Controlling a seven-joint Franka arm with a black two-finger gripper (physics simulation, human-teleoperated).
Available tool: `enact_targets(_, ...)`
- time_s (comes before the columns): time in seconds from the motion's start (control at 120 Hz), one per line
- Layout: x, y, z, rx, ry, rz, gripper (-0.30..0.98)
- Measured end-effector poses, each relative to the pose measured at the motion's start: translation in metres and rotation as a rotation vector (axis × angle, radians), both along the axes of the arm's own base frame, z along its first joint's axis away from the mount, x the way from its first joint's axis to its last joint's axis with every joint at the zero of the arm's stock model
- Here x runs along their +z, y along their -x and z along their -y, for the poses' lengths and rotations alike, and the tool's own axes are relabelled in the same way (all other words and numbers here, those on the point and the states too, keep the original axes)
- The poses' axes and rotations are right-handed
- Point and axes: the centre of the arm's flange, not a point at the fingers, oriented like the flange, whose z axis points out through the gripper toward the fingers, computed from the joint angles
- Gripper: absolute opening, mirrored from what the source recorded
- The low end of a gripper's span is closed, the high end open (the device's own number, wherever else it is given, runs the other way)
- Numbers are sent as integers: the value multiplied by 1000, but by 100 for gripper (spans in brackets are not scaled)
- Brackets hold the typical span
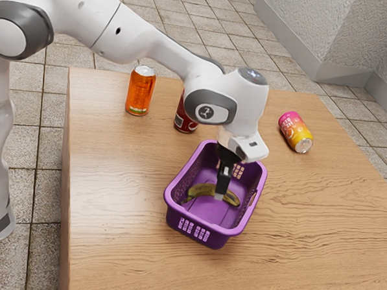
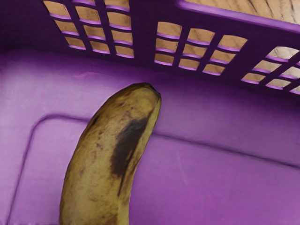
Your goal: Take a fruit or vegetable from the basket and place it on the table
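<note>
I can't tell if my black two-finger gripper (image 1: 219, 196), at the purple plastic basket (image 1: 202, 225), is spread or pinching anything, but the curved yellow-brown banana (image 2: 101, 159) on the basket's floor is prob. light, softish, bruisable: grip mid-length w/ min. force.

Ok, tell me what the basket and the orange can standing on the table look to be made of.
The basket looks like glossy purple plastic: thin molded walls with cut-out grid holes. The orange can is probably printed metal, smooth and shiny, judging by its silvery top.
</note>
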Motion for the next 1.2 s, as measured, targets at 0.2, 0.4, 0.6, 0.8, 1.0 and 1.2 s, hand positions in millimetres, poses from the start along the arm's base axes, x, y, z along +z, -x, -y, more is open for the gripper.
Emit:
enact_targets(0.2,0,-6,-20,34,5,5,69)
enact_targets(0.4,-6,-9,-13,23,10,-1,69)
enact_targets(0.6,-19,-13,-16,28,10,-21,69)
enact_targets(0.8,-34,-17,-20,38,16,-47,69)
enact_targets(1.0,-43,-19,-20,43,23,-56,69)
enact_targets(1.2,-46,-21,-20,45,29,-56,69)
